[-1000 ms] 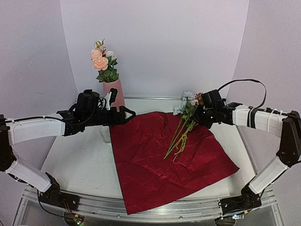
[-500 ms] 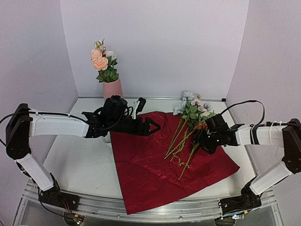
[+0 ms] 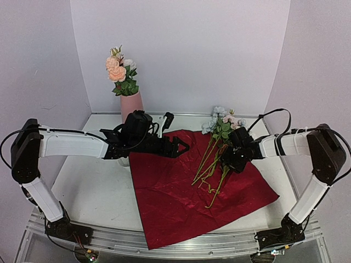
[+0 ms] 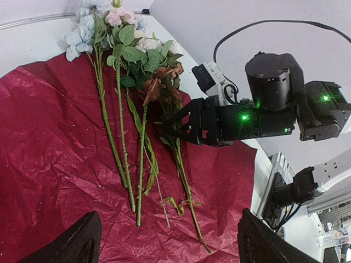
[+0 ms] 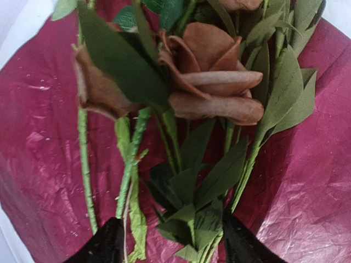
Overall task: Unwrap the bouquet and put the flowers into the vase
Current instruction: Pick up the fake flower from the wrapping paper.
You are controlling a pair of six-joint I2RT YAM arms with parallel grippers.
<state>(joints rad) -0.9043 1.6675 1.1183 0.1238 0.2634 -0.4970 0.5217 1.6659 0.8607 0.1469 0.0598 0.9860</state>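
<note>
The salmon-pink vase [image 3: 131, 105] stands at the back left and holds peach and white blooms [image 3: 119, 71]. The dark red wrapping paper [image 3: 181, 203] lies spread flat on the table. Loose flowers [image 3: 215, 148] lie on its right half, heads toward the back wall. My right gripper [image 3: 226, 163] is low over their upper stems. It is open, its fingertips [image 5: 104, 247] on either side of green leaves and stems below a brownish-pink rose [image 5: 211, 82]. My left gripper [image 3: 181, 147] hovers open over the paper's back left part, empty, facing the stems [image 4: 123, 142] and the right gripper [image 4: 170, 125].
The white table [image 3: 93, 192] is walled in by pale lilac panels at the back and sides. A metal rail [image 3: 164, 249] runs along the near edge by the arm bases. A black cable [image 3: 271, 118] loops above the right forearm.
The right gripper came down from holding a flower in the air, opened, and now straddles the stems on the paper, where one more stem lies. The left arm swung from the vase toward the middle.
</note>
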